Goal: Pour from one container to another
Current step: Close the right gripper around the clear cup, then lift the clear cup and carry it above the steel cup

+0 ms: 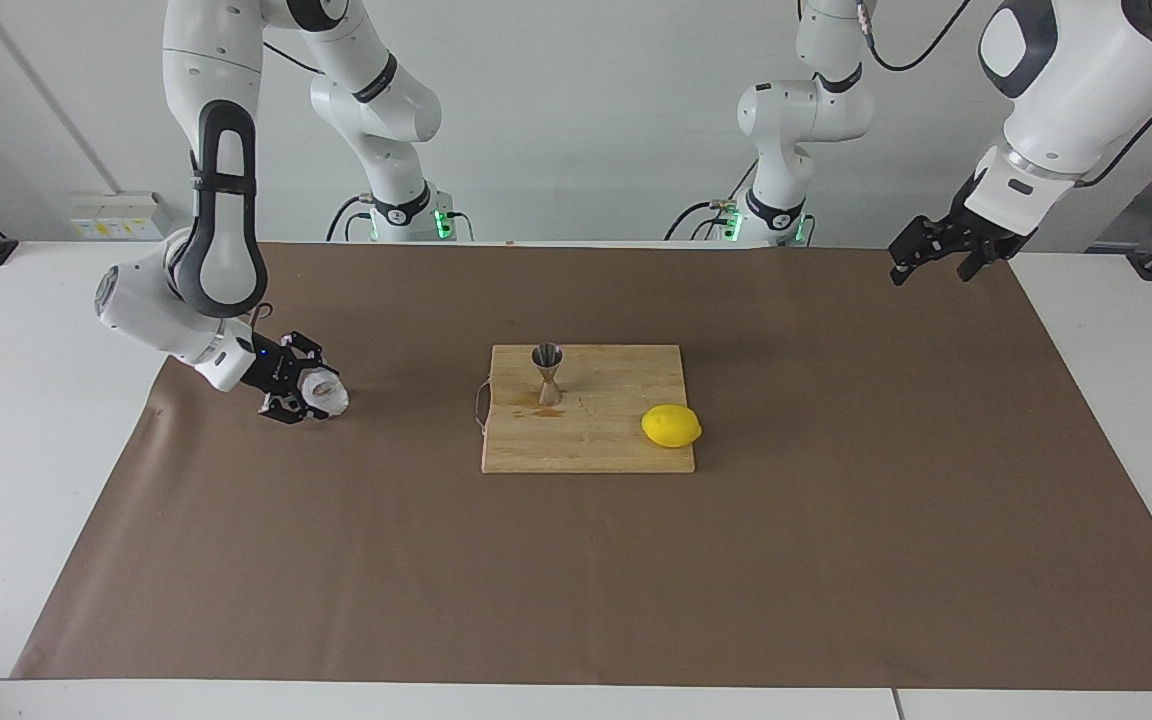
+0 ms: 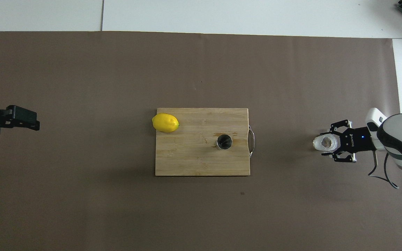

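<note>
On the brown-papered worktop, a wooden cutting board carries the shiny steel hourglass jigger, upright, with a yellow lemon at its four o'clock. Well apart, the right pincer clasps the small ribbed clear glass cup. The left pincer waits wide.

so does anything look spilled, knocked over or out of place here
Nothing spilled or tipped. The jigger stands upright on the cutting board. The one oddity is the lemon, which overhangs the board's edge. The right gripper is around the glass cup on the paper; the left gripper waits open.
</note>
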Available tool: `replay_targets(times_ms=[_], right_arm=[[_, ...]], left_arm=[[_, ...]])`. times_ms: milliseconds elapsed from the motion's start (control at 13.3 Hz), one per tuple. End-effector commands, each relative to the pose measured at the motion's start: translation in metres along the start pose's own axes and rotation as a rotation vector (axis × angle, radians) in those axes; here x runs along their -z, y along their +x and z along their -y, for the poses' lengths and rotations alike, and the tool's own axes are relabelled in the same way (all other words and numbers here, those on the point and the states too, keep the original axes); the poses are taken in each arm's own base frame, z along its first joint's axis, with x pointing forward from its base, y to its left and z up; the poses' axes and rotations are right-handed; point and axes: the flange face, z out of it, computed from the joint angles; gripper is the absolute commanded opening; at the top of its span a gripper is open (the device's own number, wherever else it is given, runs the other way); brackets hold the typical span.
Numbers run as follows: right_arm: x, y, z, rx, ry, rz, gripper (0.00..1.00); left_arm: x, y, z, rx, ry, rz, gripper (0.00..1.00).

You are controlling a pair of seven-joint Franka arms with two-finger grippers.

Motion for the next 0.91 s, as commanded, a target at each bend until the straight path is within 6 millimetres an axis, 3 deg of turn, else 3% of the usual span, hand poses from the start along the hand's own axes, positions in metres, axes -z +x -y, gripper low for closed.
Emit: replay_targets(times_ms=[0,75,377,830], right_arm=[[0.000,0.007,0.001,0.016,-0.006,-0.034,0.05],[0.001,0.014,-0.001,0.023,-0.010,-0.032,0.00],[0.015,0.049,-0.007,-0.010,-0.043,-0.038,0.00],[0.025,0.157,-0.021,-0.006,-0.067,0.002,0.00]], left_arm=[[0.007,-0.007,-0.006,-0.009,0.022,-0.006,1.00],[0.009,-0.008,-0.009,-0.013,0.022,-0.010,1.00],[0.022,-0.018,-0.017,-0.033,0.022,-0.036,1.00],[0.022,-0.020,-0.017,-0.024,0.020,-0.036,1.00]])
